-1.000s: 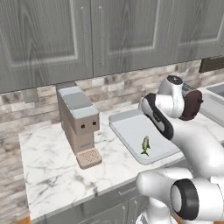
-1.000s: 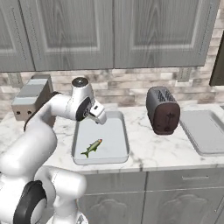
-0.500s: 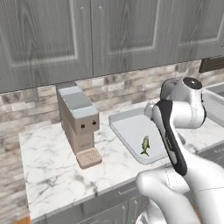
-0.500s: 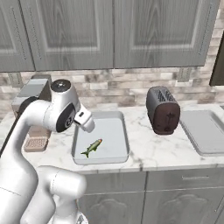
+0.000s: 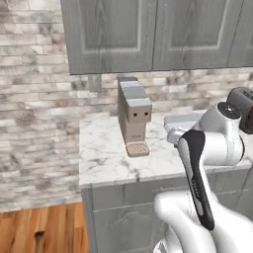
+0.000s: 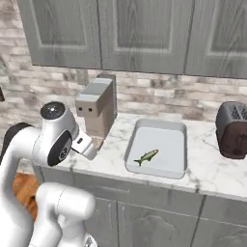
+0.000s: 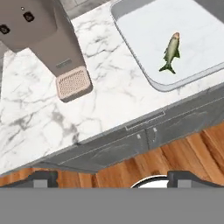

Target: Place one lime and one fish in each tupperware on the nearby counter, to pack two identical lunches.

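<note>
My gripper (image 7: 111, 177) is spread wide and holds nothing, hanging out past the counter (image 7: 109, 94) edge, above the wood floor (image 7: 183, 153). In my hand view one fish (image 7: 170, 52) lies inside the tray (image 7: 131, 17) at about two o'clock, and the coffee machine (image 7: 37, 30) stands at eleven. From the right base view the fish (image 6: 146, 157) lies near the tray's (image 6: 159, 128) front, with the toaster (image 6: 233, 130) well apart at three o'clock.
</note>
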{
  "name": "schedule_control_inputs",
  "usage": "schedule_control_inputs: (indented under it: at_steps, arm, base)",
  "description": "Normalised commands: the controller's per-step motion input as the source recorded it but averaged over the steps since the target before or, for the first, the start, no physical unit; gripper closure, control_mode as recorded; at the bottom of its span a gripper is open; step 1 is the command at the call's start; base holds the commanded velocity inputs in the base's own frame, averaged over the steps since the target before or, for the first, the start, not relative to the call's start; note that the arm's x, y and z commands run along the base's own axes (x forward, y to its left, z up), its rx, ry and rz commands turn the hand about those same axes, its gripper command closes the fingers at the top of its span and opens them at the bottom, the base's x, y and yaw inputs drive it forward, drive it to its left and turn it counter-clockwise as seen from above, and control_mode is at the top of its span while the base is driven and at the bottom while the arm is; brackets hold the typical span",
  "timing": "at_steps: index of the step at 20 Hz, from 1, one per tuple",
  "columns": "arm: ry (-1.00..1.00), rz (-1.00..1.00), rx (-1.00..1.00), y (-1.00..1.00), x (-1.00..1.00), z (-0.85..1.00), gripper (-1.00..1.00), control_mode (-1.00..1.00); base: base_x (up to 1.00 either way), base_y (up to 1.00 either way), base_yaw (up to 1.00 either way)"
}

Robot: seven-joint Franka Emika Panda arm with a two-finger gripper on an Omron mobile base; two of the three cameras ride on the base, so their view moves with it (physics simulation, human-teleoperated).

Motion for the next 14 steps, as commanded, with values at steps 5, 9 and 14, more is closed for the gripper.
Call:
schedule_control_inputs:
  at_steps: [5,9,14]
  arm:
    - [0.00,0.00,0.00,0.00,0.00,0.00,-1.00,1.00]
    - [0.00,0.00,0.00,0.00,0.00,0.00,-1.00,1.00]
    - [0.00,0.00,0.00,0.00,0.00,0.00,-1.00,1.00]
  base:
    - [0.00,0.20,0.95]
    - [0.00,0.29,0.94]
    - [-0.11,0.73,0.84]
